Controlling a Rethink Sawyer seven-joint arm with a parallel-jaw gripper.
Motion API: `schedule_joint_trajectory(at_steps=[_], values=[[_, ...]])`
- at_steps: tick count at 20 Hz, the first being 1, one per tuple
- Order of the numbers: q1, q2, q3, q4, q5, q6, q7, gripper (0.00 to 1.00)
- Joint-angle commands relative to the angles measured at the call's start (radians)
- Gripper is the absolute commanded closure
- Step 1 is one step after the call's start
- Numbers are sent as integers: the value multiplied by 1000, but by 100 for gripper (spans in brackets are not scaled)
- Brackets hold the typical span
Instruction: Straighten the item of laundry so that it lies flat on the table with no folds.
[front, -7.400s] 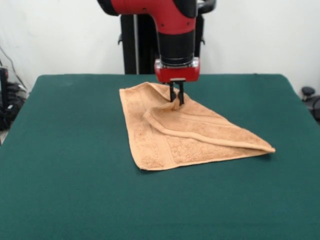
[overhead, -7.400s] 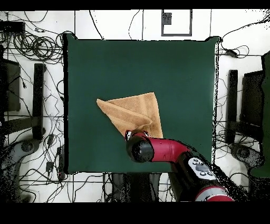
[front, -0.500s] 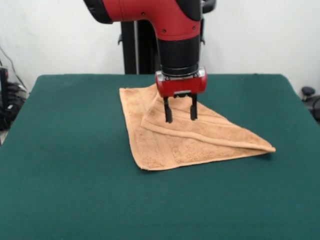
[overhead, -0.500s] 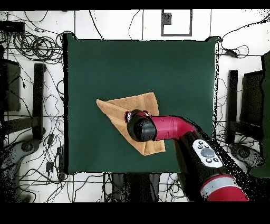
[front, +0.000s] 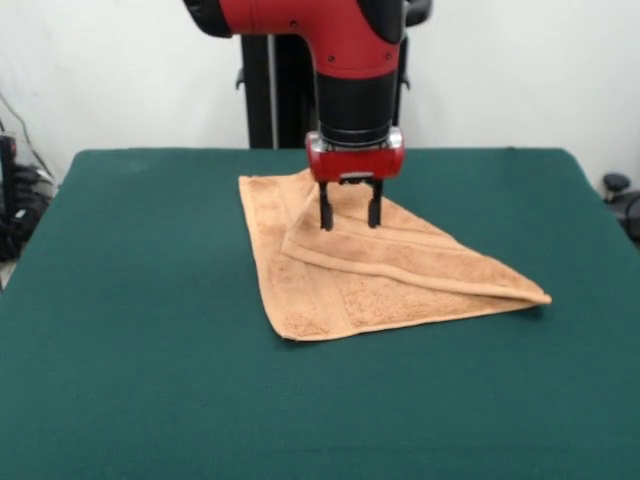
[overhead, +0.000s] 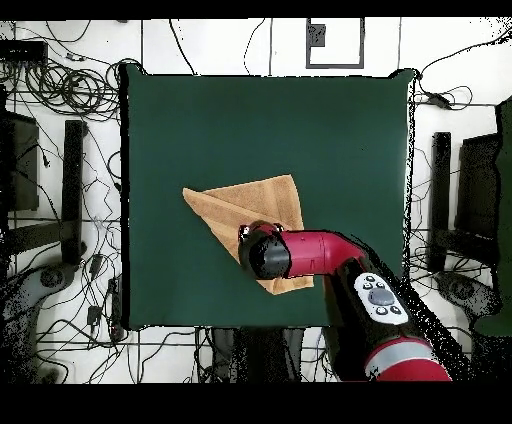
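The tan-orange towel (front: 380, 275) lies on the dark green table (front: 130, 330), a little right of the middle. It is folded over along a diagonal into a rough triangle, with one point to the right and a lower layer showing at the left. No label shows. My gripper (front: 349, 218) is open and empty, its two black fingers (front: 325, 214) just above the upper flap near the towel's far corner. In the overhead view the towel (overhead: 240, 208) shows partly, and the red arm (overhead: 310, 252) covers its near part and the gripper.
The black pedestal (front: 270, 90) stands behind the table's far edge. Cables (overhead: 60, 90) and black stands (overhead: 72, 190) lie on the floor round the table in the overhead view. Green table top (overhead: 270, 130) spreads wide on all sides of the towel but the far one.
Seven seconds ago the gripper was shut on a raised pinch of the flap. It has since let go, and the flap lies flatter. In the last half second the open gripper moved back toward the pedestal.
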Motion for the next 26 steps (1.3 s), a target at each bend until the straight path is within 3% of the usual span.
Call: schedule_joint_trajectory(at_steps=[1,12,26], values=[[15,59,-37,-2,1,-36,143,0],[-69,127,55,-134,-13,39,6,0],[-43,150,38,-122,-16,-26,69,0]])
